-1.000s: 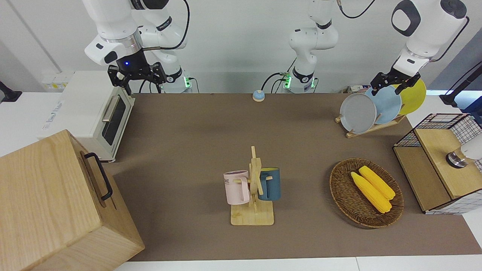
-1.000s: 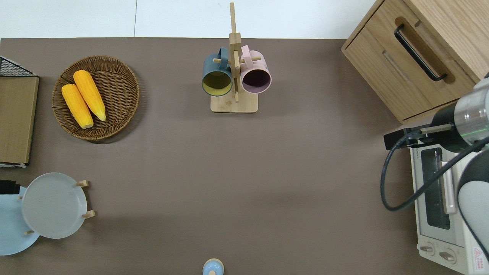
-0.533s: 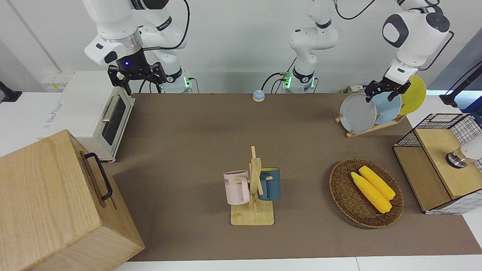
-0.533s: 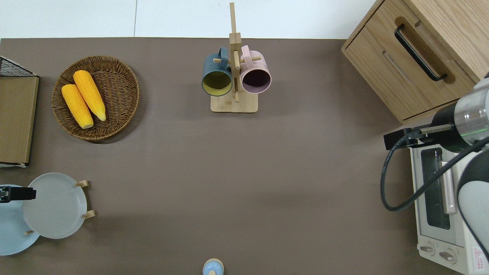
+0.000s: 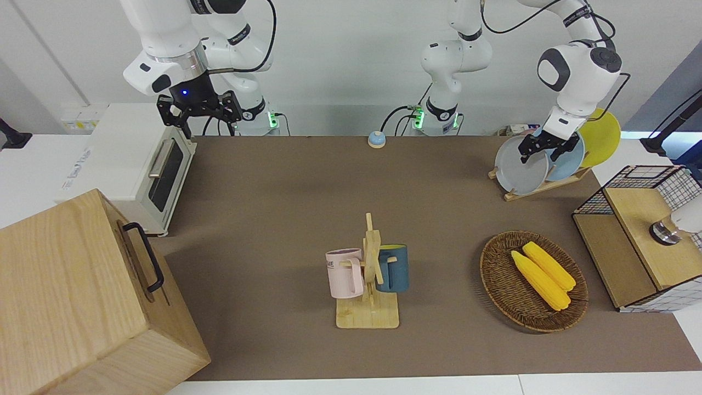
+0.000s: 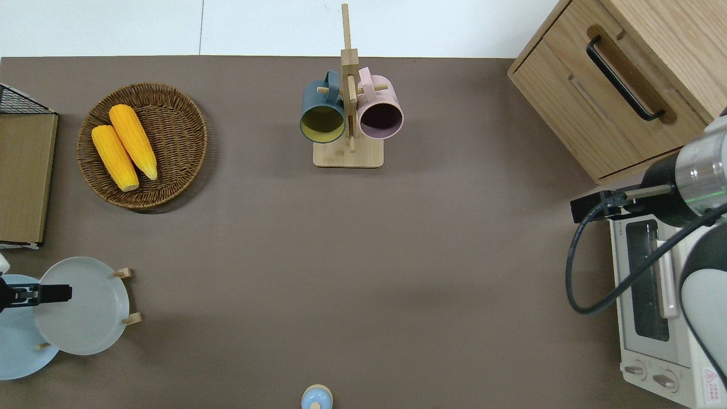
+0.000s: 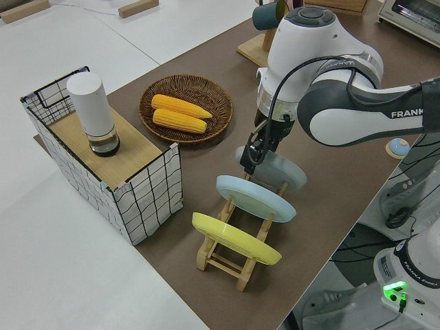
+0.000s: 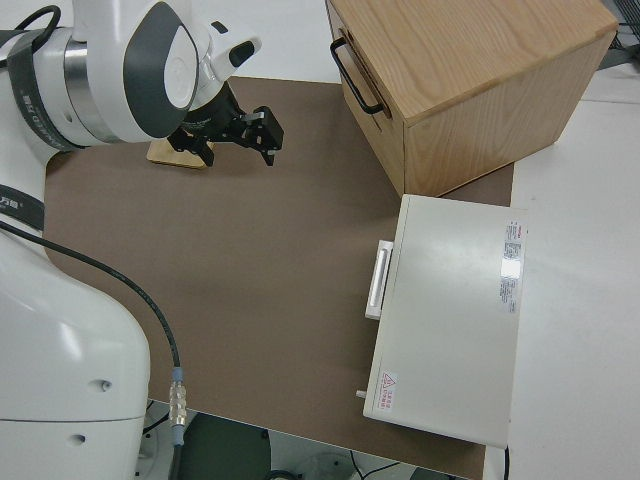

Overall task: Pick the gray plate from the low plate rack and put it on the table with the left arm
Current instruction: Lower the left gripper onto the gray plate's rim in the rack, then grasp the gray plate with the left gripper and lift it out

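Note:
The gray plate [image 5: 518, 169] leans in the low plate rack [image 5: 548, 185] at the left arm's end of the table [image 5: 285, 192], in the slot nearest the table's middle. It also shows in the overhead view [image 6: 85, 312] and the left side view [image 7: 287, 172]. My left gripper [image 5: 543, 149] is open at the plate's top rim, with one finger [image 6: 55, 293] over the plate's face. Whether it touches the rim is unclear. My right gripper [image 5: 199, 109] is open, and that arm is parked.
A light blue plate [image 5: 570, 159] and a yellow plate [image 5: 603, 137] stand in the same rack, farther toward the table's end. A wicker basket [image 5: 496, 280] with corn, a wire crate [image 5: 641, 236], a mug stand [image 5: 370, 274], a toaster oven [image 5: 137, 164] and a wooden drawer box [image 5: 71, 296] are around.
My left gripper has come down from over the light blue and yellow plates to the gray plate's top rim. The plates and the right arm have not moved.

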{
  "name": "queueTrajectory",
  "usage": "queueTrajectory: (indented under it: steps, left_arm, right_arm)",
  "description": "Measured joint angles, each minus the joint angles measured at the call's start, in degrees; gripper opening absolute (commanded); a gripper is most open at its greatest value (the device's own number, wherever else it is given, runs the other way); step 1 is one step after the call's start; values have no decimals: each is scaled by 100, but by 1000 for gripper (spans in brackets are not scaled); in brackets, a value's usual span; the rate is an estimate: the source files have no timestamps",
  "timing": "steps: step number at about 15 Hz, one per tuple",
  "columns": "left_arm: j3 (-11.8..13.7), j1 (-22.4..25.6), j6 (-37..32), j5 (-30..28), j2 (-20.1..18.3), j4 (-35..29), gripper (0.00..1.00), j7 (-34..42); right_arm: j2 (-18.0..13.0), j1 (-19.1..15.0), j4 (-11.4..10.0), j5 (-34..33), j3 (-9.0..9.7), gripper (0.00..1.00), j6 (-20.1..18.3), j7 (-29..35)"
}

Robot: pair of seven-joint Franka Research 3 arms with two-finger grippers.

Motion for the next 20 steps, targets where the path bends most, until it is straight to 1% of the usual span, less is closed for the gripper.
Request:
queueTrajectory:
  steps: [1,2,3,4,5,7,8,20]
  left_arm:
    - [-1,1,57,4,-19,-77,993,0]
    - [-1,1,75,6,-37,-126,913,0]
    - [-1,1,77,8,-51,-144,709,0]
    - [-1,1,78,9,-61,-153,452,0]
    - [-2,1,78,10,-65,-158,310,0]
    - [-3,1,78,10,-75,-167,72,0]
    - [-3,1,78,11,-81,-170,1,0]
    - [-47,1,70,4,-162,-172,0,-77]
  right_arm:
    - [0,0,0,0,0,983,0,0]
    - [0,0,0,0,0,983,0,0]
    - [0,0,0,0,0,983,0,0]
    - [0,0,0,0,0,983,0,0]
    - [0,0,0,0,0,983,0,0]
    - [0,0,0,0,0,983,0,0]
    - [0,0,0,0,0,983,0,0]
    - [0,0,0,0,0,983,0,0]
